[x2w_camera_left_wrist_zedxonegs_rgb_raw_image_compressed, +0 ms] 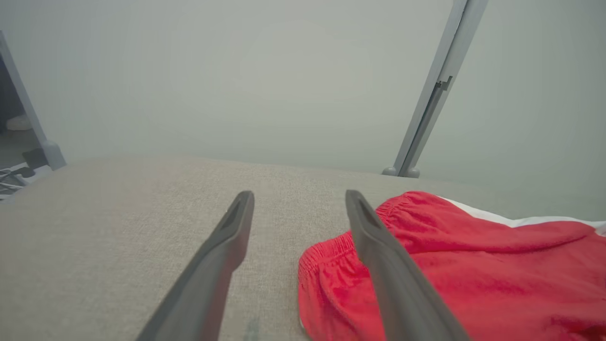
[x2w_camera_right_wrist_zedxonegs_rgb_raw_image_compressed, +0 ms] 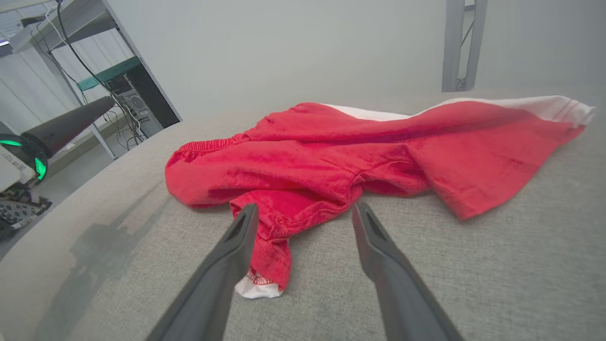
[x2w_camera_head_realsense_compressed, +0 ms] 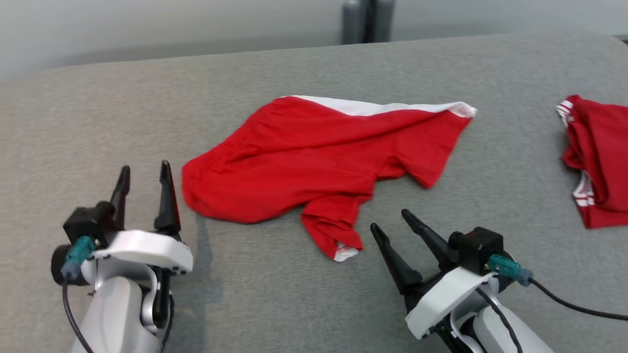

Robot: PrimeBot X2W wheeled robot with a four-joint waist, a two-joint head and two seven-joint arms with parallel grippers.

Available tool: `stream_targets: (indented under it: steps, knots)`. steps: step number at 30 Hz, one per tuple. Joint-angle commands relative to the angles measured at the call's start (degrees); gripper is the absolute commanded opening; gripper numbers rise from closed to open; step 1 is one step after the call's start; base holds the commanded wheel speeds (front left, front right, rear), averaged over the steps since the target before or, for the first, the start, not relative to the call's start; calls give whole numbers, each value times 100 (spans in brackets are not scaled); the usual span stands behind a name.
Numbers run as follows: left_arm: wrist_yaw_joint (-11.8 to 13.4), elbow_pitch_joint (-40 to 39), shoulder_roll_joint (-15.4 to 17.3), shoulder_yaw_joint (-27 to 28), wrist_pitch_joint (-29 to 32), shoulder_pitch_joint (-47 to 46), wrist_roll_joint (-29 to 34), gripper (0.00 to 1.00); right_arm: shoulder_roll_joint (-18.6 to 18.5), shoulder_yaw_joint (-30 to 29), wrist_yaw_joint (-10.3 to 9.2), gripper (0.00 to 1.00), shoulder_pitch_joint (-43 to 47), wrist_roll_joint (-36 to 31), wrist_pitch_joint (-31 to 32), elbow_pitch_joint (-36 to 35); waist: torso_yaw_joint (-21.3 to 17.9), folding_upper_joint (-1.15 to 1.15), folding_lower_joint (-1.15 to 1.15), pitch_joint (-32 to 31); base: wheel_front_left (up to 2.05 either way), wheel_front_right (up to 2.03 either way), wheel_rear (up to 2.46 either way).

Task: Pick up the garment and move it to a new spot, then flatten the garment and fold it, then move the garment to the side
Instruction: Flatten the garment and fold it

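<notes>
Gaping empty, left gripper (x2w_camera_head_realsense_compressed: pixel 144 167) at seven o'clock, right gripper (x2w_camera_head_realsense_compressed: pixel 391 219) at five; crumpled red-and-white cloth garment (x2w_camera_head_realsense_compressed: pixel 314 166) central, second red garment (x2w_camera_head_realsense_compressed: pixel 596 162) at three.

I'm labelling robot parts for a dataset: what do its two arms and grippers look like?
The left gripper and right gripper match: two long, tapering dark fingers on a black block, a white curved bracket, a pale forearm. A teal connector with a black cable plugs into each block.
</notes>
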Motion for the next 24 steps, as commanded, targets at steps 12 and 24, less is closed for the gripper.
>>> stream_targets:
  steps: [12, 24]
  knots:
    - [-151, -359, -153, -264, -27, 623, -101, 100, -209, 365, -3, 100, -306, -569, 162, 580, 1185, 0, 0, -246, 0, 0, 0]
    - [-144, -368, -195, -395, -28, 729, -167, 100, -75, -59, -4, 100, -811, -1804, 535, 1820, 1647, 0, 0, -247, 0, 0, 0]
